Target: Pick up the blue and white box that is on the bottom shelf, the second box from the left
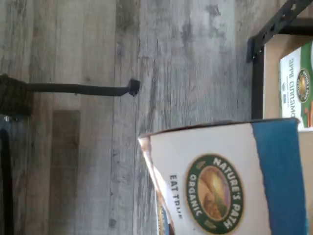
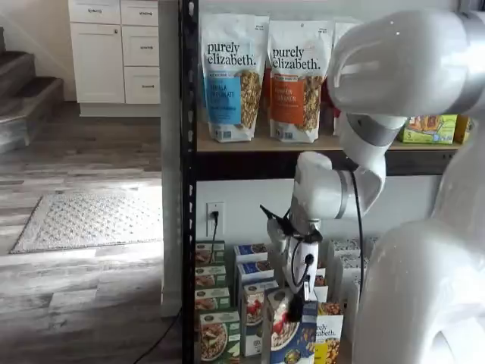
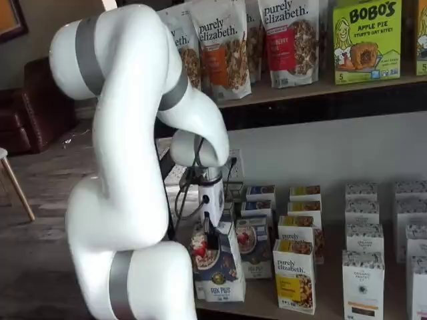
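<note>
While the arm reaches down in front of the rack, the gripper (image 3: 211, 235) has its jaws clenched on the top edge of the blue and white box (image 3: 215, 263), which tilts slightly and sits out in front of the row it belongs to, at the front edge of the bottom shelf (image 3: 320, 305). In both shelf views the black fingers (image 2: 297, 307) press against the carton's upper part, with the bowl of red berries showing on its face. Just beside it stands a yellow-and-white carton (image 3: 295, 275), and a green-and-white carton (image 2: 214, 335) stands on the other side. From the wrist view the box's white and blue top panel (image 1: 230, 181) fills the lower right of the frame over grey plank floor (image 1: 73, 44); whether its base rests on the shelf is hard to tell.
</note>
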You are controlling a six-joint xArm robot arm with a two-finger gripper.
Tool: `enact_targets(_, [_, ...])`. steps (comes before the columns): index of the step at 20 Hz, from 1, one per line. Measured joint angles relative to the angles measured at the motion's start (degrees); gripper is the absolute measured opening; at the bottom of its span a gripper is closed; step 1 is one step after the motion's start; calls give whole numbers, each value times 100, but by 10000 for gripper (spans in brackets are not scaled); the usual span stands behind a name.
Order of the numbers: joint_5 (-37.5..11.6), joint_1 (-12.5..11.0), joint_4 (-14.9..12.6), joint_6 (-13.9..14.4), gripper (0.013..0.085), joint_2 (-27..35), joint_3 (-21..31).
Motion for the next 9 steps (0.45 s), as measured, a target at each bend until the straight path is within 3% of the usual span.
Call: enact_targets(9, [794,70,44,146,370,-1149,84])
